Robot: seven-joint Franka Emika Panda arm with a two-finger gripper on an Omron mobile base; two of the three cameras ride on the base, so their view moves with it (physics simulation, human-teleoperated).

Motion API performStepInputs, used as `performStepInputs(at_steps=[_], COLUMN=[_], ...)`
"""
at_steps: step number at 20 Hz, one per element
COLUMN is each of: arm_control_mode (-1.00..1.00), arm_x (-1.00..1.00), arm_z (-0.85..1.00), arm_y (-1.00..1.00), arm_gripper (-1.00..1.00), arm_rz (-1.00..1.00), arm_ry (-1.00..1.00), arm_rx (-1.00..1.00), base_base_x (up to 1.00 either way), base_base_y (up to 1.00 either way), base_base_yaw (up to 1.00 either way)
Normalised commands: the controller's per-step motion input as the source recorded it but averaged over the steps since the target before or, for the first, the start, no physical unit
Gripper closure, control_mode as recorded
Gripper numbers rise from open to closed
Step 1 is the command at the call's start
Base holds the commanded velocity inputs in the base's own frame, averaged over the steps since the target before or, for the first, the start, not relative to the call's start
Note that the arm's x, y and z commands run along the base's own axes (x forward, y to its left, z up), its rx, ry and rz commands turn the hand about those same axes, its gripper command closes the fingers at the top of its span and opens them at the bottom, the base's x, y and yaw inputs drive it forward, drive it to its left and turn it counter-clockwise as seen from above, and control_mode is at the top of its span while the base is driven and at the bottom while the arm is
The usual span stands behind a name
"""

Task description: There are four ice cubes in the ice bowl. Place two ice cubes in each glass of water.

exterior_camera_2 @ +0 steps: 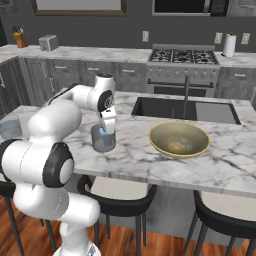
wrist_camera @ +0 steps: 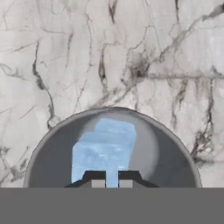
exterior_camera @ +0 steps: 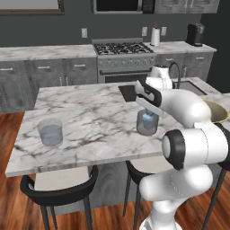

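Observation:
My gripper (wrist_camera: 111, 183) hangs shut straight over a glass of water (wrist_camera: 111, 148), its fingertips close together with only a thin gap. Pale-blue ice (wrist_camera: 105, 146) lies in the water below the tips; I cannot tell whether it is one cube or two. That glass (exterior_camera: 147, 123) (exterior_camera_2: 103, 140) stands near the counter's front edge, with the gripper (exterior_camera: 150, 112) (exterior_camera_2: 106, 131) at its mouth. The other glass of water (exterior_camera: 50, 131) (exterior_camera_2: 9, 128) stands far to the left. The ice bowl (exterior_camera_2: 156, 141) (exterior_camera: 218, 113) sits to the right; its contents are too faint to count.
A sink (exterior_camera_2: 185, 110) with a tall faucet (exterior_camera_2: 186, 95) is sunk into the marble island (exterior_camera: 90, 112) behind the bowl. Dark stools (exterior_camera: 58, 188) stand under the front edge. A stove (exterior_camera: 123, 49) and counters line the back wall.

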Motion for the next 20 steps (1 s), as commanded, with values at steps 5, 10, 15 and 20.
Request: performStepInputs(at_steps=[5, 10, 15, 20], arm_control_mode=[-1.0, -1.0, -1.0, -1.0], arm_x=[-0.11, -0.36, -0.34, -0.36], arm_z=[0.3, 0.51, 0.39, 0.25], arm_y=[0.0, -0.38, -0.8, -1.0], arm_gripper=[1.0, 1.0, -1.0, -1.0], arm_rz=[0.0, 0.02, 0.08, 0.13], arm_ry=[0.0, 0.0, 0.01, 0.01], arm_rx=[0.0, 0.0, 0.0, 0.0], base_base_x=[0.0, 0.0, 0.0, 0.0], base_base_y=[0.0, 0.0, 0.0, 0.0], base_base_yaw=[0.0, 0.0, 0.0, 0.0])
